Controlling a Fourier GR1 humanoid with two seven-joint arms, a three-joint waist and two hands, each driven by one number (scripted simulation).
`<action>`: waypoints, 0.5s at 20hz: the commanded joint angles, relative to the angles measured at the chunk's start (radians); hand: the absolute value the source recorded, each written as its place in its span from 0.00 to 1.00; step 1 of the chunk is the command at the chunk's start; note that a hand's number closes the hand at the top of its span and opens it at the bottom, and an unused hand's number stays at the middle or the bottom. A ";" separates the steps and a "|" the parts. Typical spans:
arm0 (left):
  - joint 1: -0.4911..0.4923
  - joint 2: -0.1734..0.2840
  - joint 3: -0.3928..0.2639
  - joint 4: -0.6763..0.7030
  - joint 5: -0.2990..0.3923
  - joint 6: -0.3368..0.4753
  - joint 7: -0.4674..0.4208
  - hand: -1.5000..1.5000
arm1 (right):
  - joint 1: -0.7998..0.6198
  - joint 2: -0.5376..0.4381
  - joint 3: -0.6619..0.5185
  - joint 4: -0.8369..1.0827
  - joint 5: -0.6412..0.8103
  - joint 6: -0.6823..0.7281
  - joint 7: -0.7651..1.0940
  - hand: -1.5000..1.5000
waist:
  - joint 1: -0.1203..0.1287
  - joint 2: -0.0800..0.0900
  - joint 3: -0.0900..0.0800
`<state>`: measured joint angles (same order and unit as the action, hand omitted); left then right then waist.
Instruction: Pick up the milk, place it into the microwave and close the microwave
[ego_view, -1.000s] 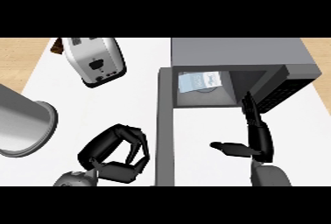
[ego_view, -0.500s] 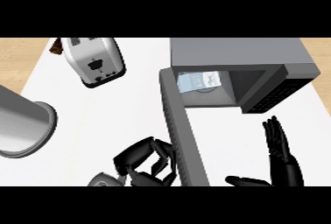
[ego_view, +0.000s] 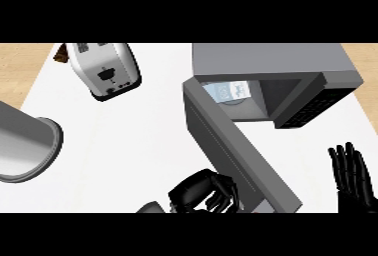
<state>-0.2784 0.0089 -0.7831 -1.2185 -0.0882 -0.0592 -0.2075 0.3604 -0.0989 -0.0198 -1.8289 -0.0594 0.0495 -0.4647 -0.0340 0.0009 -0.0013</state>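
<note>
On the white kitchen counter (ego_view: 140, 140), seen steeply from above, a grey box-shaped microwave (ego_view: 266, 57) is sitting at the far right w/ its long grey door (ego_view: 240, 150) swinging out toward the near edge, slanting from the hinge at the cavity's left down to the lower right. Inside the cavity, the pale blue-and-white milk carton (ego_view: 230, 92) is lying at the back left, just beside the hinge side, clear of both hands.

At the bottom centre, the robot's black left hand (ego_view: 201, 195) is curling its fingers inward w/ nothing in them; it is lying just beside the door's outer face near its free end, and contact can't be told. At the lower right corner, the black right hand (ego_view: 353, 175) is resting w/ fingers straight and pointing up, narrowly spread, well apart from the door and the black control panel (ego_view: 316, 105).

Across the counter, a silver two-slot toaster (ego_view: 107, 70) is tilting at the far left centre, approx. beside the counter's far edge where the wooden floor (ego_view: 22, 65) is showing. A large grey metal cylinder (ego_view: 22, 142) is standing cut off by the left edge. Open white surface is stretching between toaster, cylinder and door; another bare strip is running btwn the door and the right hand.
</note>
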 joint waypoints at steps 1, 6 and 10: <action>-0.095 -0.008 -0.152 0.101 0.105 0.191 0.008 1.00 | 0.020 -0.058 -0.048 -0.088 -0.125 0.098 0.046 0.00 | -0.036 0.006 -0.001; -0.177 -0.008 -0.215 0.064 0.279 0.392 0.005 1.00 | 0.007 -0.114 -0.091 -0.150 -0.186 0.134 0.109 0.00 | -0.057 0.009 -0.002; -0.220 -0.008 -0.220 0.081 0.378 0.468 -0.043 1.00 | 0.014 -0.119 -0.025 -0.224 -0.190 0.169 0.143 0.00 | -0.092 0.016 -0.004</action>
<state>-0.4493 0.0228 -0.9702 -1.1345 0.1975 0.3296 -0.2142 0.3728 -0.1892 -0.0576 -1.9929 -0.2159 0.1780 -0.3588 -0.0963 0.0132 -0.0025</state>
